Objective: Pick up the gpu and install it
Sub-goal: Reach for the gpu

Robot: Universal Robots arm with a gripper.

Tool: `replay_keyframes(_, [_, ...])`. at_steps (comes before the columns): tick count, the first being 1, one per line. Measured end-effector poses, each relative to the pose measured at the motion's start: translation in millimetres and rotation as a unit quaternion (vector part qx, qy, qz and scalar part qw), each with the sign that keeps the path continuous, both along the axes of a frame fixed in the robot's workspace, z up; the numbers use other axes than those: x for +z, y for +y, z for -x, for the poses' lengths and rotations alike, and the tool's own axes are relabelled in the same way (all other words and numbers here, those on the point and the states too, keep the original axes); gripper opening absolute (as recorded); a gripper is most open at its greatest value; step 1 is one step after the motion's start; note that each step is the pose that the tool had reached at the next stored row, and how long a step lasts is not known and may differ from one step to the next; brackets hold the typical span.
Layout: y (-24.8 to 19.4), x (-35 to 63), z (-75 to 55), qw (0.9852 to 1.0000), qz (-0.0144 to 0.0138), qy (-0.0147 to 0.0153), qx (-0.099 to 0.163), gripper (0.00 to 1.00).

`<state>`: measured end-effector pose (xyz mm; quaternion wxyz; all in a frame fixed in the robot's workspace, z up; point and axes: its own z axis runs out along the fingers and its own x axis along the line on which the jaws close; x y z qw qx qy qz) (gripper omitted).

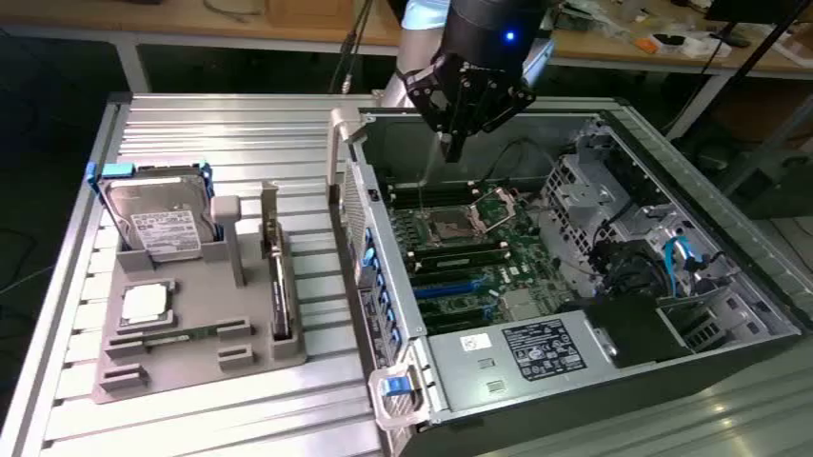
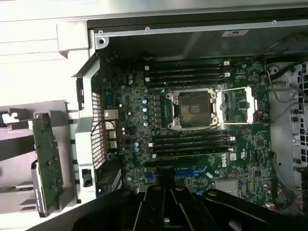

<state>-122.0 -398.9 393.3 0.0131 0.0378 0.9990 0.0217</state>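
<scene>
A: End effector (image 1: 450,145), status?
B: Hangs over the open PC case (image 1: 362,190), above the mobo (image 1: 445,238) nr the CPU socket. Fingers pressed together, nothing betw them.
A: Gpu?
B: Not picked up yet. Gpu (image 1: 277,286) stands on edge in the grey holder (image 1: 190,367) on the worktop (image 1: 228,133). It's outside the case, to the exterior view's left of the end effector, well apart, w/ the case side wall betw the two.
A: Long axis?
B: Near-to-far in exterior view, approx parallel to that wall. Silver bracket (image 1: 269,214) prob at the far end, but it's thin edge-on, so not sure. Hard drive (image 1: 159,224) sits further left in the same holder.
</scene>
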Motion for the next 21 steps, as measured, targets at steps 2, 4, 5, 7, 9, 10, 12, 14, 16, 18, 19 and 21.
replay_keyframes(2, [0.0, 0.0, 3.6, 1.0, 0.0, -0.0002, 0.0, 0.11])
replay_keyframes(4, [0.0, 0.0, 11.7, 1.0, 0.0, -0.0019, 0.0, 0.11])
replay_keyframes(5, [0.0, 0.0, 14.0, 1.0, 0.0, -0.0024, 0.0, 0.11])
replay_keyframes(7, [0.0, 0.0, 19.8, 1.0, 0.0, -0.0039, 0.0, 0.11])
replay_keyframes(9, [0.0, 0.0, 24.5, 1.0, 0.0, -0.0053, 0.0, 0.11])
replay_keyframes(10, [0.0, 0.0, 27.3, 1.0, 0.0, -0.0059, 0.0, 0.11])
replay_keyframes(12, [0.0, 0.0, 31.9, 1.0, 0.0, -0.007, 0.0, 0.11])
replay_keyframes(14, [0.0, 0.0, 36.5, 1.0, 0.0, -0.008, 0.0, 0.11])
replay_keyframes(16, [0.0, 0.0, 40.9, 1.0, 0.0, -0.0088, 0.0, 0.11])
replay_keyframes(18, [0.0, 0.0, 44.9, 1.0, 0.0, -0.0094, 0.0, 0.11])
replay_keyframes(19, [0.0, 0.0, 46.4, 1.0, 0.0, -0.0096, 0.0, 0.11])
replay_keyframes(21, [0.0, 0.0, 50.1, 0.9999, 0.0, -0.0102, 0.0, 0.11])
